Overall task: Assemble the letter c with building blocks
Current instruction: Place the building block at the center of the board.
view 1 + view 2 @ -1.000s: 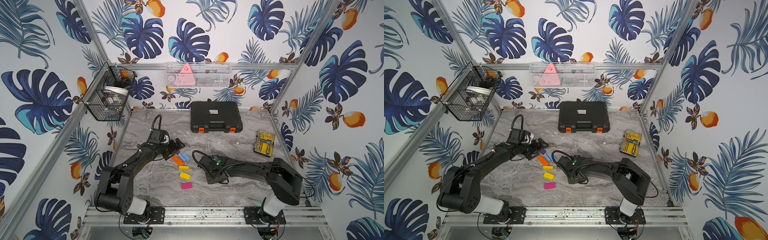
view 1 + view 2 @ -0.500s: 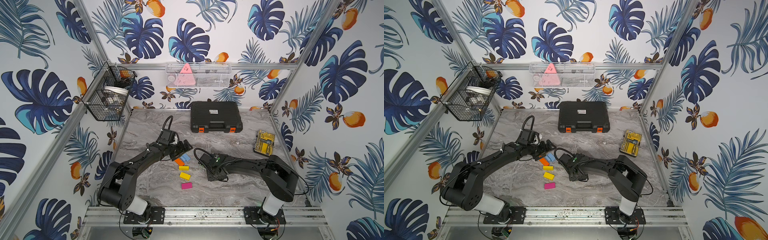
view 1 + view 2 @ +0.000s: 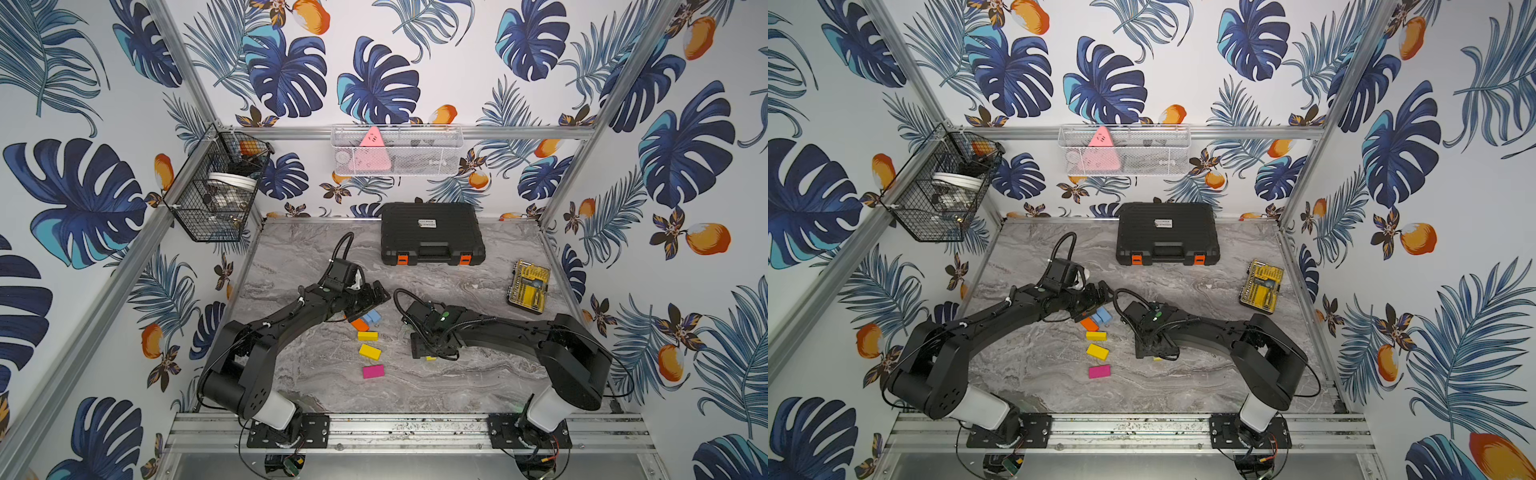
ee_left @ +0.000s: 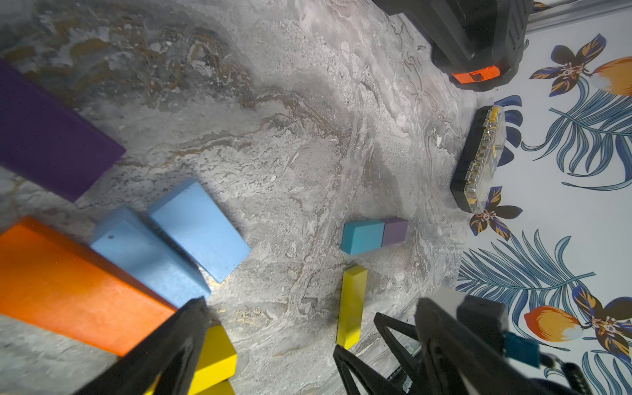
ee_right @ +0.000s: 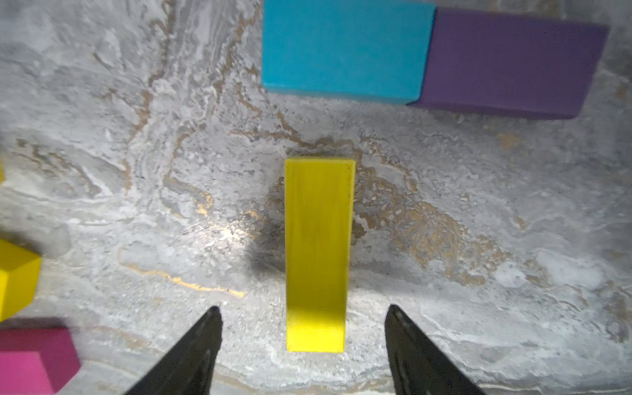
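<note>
The grey marble tabletop [image 3: 478, 382] carries everything; the black tool case [image 3: 432, 232] at its back is the mark for all that follows. The left gripper [image 3: 379, 294] hangs before the case's left front corner, jaws spread wide with nothing between them. The right gripper [image 5: 302, 307] points down farther forward of the case's middle, jaws apart on either side of the near end of the long yellow block [image 5: 318, 253] (marble shows on both sides of it, so no pinch). Right of the case and a little forward lies the yellow-and-black drill-bit case [image 3: 528, 286]. Forward of the case's left half a loose column of blocks runs away from it. First comes a purple block, then the orange block [image 3: 359, 325] with two light blue blocks [image 3: 372, 318] side by side against it. Then come a short yellow block [image 3: 368, 336], a second yellow block [image 3: 370, 352], and farthest from the case the magenta block [image 3: 372, 371]. Between the long yellow block and the case, the teal block [image 5: 345, 51] and purple block [image 5: 509, 61] lie end to end, touching, the long yellow block square to the teal one across a small gap.
</note>
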`<state>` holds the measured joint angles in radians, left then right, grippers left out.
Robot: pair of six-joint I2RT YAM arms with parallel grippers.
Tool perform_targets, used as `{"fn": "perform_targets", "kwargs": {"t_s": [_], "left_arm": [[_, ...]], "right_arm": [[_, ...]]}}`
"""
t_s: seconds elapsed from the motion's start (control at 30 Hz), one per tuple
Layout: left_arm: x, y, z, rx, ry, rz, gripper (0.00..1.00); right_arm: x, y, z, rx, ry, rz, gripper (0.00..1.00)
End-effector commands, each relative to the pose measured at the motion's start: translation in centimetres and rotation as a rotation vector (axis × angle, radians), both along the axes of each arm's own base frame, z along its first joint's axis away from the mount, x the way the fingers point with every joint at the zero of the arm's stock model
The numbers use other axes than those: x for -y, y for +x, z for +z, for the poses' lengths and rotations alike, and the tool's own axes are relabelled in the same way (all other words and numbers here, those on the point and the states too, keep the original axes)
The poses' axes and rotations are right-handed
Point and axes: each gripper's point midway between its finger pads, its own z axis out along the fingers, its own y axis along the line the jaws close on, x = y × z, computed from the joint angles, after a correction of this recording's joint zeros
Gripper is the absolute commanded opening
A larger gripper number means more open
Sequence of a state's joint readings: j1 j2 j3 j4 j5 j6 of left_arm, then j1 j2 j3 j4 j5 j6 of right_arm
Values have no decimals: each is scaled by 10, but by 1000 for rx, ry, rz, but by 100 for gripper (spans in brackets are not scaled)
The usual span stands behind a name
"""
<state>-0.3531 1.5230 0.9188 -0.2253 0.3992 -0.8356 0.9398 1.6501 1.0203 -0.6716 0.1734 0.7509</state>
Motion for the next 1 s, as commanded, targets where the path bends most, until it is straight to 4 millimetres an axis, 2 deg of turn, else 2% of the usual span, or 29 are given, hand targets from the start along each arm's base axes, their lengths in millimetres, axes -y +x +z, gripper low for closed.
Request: {"fn": "perform_targets", "kwargs": {"t_s": [0.0,0.23,0.3,0.53,0.77,0.97], "left_arm": [[2,3,6,20,2,-6,99],[4,-1,10,25,0,-17,99],[5,-1,11,26,-2,-20,99],[7,-3,13,24,-11,-29,99],[8,-2,17,29,3,-52,99],[10,0,16,29,-11,-50,99]], "right_arm": [[0,-2,10,3,31,-7,81],[11,-13,20,9,39,116,82],[8,-20,20,-9,56,191,82],[8,-32,3,-80,32,294,75],[6,-32,-13,-108,13,302,64],[7,-33,-22,-121,-5,303,61]]}}
